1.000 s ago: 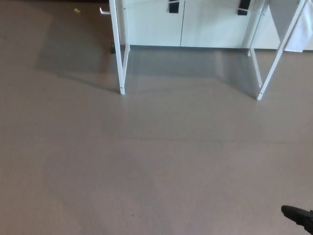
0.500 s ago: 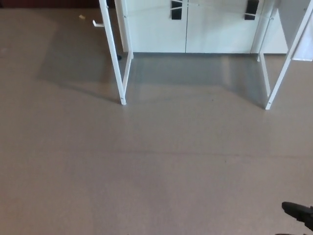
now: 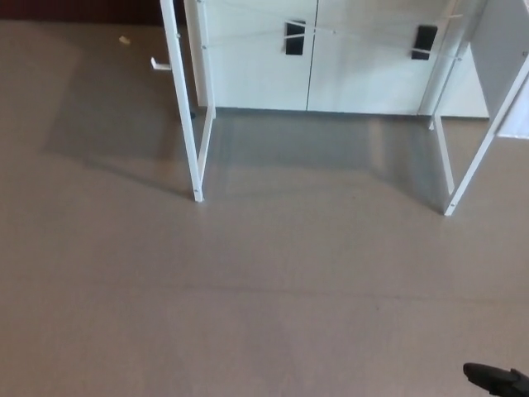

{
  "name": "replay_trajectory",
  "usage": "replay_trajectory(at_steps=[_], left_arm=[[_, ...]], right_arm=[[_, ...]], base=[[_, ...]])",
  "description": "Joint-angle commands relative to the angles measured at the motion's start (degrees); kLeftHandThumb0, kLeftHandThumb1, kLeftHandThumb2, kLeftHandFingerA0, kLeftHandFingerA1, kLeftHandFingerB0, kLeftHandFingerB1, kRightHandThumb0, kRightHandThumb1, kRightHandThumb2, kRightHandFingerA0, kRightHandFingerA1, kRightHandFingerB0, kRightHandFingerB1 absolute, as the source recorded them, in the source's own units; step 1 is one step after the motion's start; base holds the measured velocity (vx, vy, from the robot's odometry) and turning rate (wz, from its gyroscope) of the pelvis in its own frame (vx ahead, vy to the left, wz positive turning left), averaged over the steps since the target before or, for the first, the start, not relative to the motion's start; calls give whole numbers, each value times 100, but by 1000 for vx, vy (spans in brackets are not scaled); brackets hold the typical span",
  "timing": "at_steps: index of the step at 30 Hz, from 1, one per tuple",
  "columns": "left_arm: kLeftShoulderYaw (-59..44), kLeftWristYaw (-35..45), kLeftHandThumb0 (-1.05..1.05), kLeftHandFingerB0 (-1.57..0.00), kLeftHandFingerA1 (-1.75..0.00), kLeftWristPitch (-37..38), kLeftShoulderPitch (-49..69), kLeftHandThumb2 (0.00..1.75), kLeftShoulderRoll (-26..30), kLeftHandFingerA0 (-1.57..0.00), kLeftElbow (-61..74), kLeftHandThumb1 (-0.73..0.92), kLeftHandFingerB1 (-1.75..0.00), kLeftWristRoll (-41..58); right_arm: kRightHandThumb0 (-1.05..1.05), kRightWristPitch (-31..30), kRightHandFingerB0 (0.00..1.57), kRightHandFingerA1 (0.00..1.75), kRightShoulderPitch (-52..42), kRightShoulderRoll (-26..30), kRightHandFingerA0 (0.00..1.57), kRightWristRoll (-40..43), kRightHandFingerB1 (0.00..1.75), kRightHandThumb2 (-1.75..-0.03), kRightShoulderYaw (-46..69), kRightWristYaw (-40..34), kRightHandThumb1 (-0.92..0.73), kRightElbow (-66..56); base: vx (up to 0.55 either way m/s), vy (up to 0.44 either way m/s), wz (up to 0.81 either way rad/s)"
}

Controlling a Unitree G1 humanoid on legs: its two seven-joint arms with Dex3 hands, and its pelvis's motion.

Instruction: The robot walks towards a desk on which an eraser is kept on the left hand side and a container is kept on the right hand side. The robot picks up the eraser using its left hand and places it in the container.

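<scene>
Right hand (image 3: 496, 381) lower, desk legs (image 3: 192, 141) nearer

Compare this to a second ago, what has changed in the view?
The whole view has shifted: the white desk legs sit lower in the picture, so the camera has moved, most likely nearer the desk. The right hand stays at the bottom right corner. Nothing was grasped or released.

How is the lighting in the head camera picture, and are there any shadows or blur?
Head view: even, soft indoor light with no glare; a broad grey shadow lies on the floor beneath the white desk frame, another to its left; edges look slightly soft; the right hand is a dark shape at the corner.
</scene>
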State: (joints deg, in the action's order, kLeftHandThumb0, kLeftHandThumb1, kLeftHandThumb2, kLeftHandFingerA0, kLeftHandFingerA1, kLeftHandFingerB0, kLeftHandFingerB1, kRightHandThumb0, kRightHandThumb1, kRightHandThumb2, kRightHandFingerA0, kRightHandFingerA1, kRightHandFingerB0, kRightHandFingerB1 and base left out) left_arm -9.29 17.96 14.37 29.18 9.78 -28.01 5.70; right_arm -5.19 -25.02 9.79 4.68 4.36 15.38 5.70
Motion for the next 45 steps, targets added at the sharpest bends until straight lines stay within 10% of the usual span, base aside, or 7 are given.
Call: replay_trajectory(at_steps=[1, 5, 30, 31, 33, 34, 45], left_arm=[[29, -154, -33, -47, -38, 386, -11, 58, 73, -58, -86, 58, -35, -177], [73, -143, -33, -46, -39, 499, -39, 58, 110, -57, -92, 59, -35, -228], [167, -270, -33, -49, -39, 400, -35, 58, 127, -60, -46, 58, -36, -219], [158, -286, -33, -49, -39, 459, -7, 58, 160, -60, -59, 58, -36, -247], [165, -287, -31, -49, -39, 447, 8, 58, 158, -60, -58, 59, -36, -245], [176, -305, -41, -44, -50, 486, 17, 74, 164, -55, -52, 49, -46, -272], [165, -340, -30, -49, -39, 588, -19, 58, 156, -61, -215, 60, -36, -289]], right_arm=[[-19, 209, 31, 52, -17, 80, 58, -42, 42, -57, 12, 3, -61, 1], [-16, 136, 21, 66, 13, 70, 51, -5, 53, -87, 30, -1, -43, -7], [-15, 150, 20, 65, -5, 136, 50, -147, 52, -88, -137, -88, -43, -108], [-17, 118, 30, 50, -13, 104, 57, -165, 40, -57, -175, -110, -61, -115], [-14, 112, 20, 65, -17, 122, 51, -149, 52, -87, -183, -72, -43, -112], [-17, 129, 30, 51, -19, 136, 58, -179, 41, -57, -197, -75, -61, -115], [-15, 237, 19, 65, 59, 140, 50, -206, 52, -88, -196, -97, -44, 59]], base=[[105, -104, 9], [166, -259, -21], [192, -74, 2], [185, -107, 12], [108, -142, 9], [223, -276, 24], [184, -152, 2]])
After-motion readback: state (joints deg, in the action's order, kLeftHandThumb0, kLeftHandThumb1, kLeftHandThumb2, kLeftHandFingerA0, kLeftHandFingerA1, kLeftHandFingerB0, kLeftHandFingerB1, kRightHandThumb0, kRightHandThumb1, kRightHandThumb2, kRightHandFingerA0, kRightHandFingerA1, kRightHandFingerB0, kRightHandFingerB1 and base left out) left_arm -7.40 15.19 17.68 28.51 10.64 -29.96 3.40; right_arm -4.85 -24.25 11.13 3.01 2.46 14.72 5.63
